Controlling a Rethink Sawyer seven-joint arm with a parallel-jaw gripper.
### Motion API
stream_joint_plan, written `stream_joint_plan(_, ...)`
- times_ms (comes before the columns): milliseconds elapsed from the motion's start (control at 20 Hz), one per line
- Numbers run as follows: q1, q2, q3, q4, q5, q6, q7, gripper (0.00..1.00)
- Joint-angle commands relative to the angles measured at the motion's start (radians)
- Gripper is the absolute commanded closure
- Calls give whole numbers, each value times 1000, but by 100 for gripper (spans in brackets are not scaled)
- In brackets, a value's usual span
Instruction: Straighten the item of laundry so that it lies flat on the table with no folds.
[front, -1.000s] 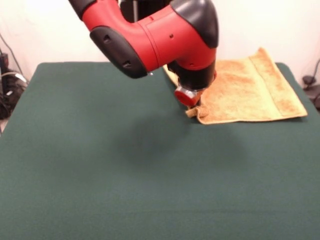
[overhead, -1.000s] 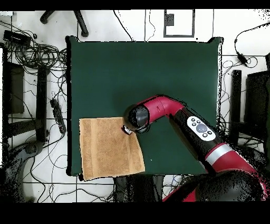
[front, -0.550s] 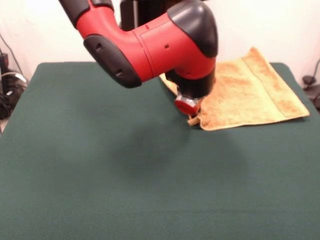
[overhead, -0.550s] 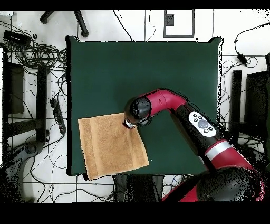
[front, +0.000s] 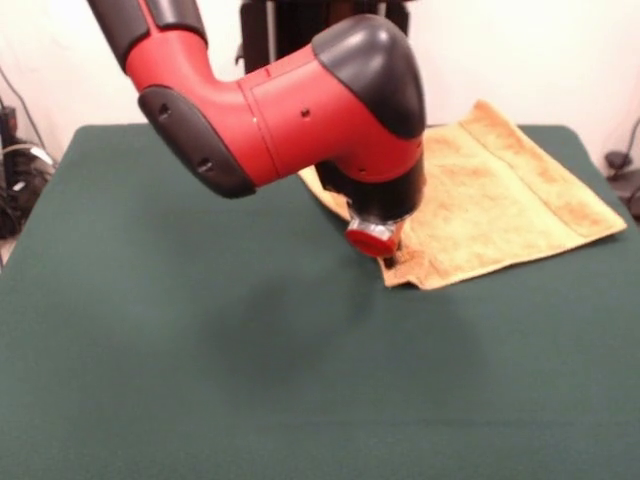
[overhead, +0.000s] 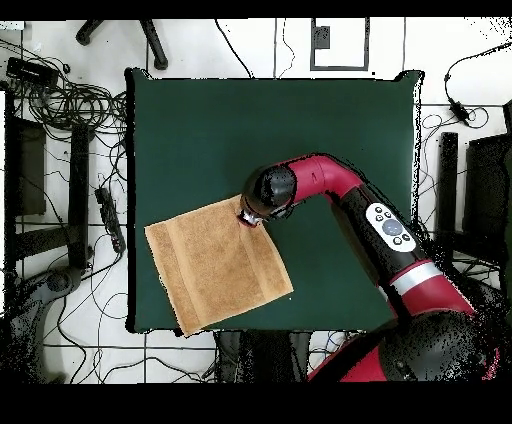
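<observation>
The item of laundry, a golden-orange towel (front: 500, 195), lies spread out at the table's far right in the front view, turned at an angle to the edges. Its near left corner is pulled up into a small peak under my gripper (front: 393, 257), which is shut on that corner. The red and black wrist hides most of the fingers. In the overhead view the towel (overhead: 215, 265) lies at the lower left of the green table (overhead: 300, 130), with my gripper (overhead: 246, 217) at its upper right corner. A woven band runs along the towel's right side in the front view.
The towel's far corner reaches slightly past the table's (front: 180, 350) far edge, and another corner lies close to the right edge. Cables (overhead: 70, 110) and dark equipment lie on the floor around the table. The arm (overhead: 340, 200) crosses the table from the lower right.
My gripper has moved toward the table's middle, dragging the towel's corner with it. The towel has slid and turned, now lying more diagonally.
</observation>
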Motion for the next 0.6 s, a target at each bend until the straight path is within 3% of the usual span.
stream_joint_plan(50, 15, 53, 32, -261, -56, -44, -414, 100)
stream_joint_plan(600, 42, 61, 19, -314, -35, -10, -491, 100)
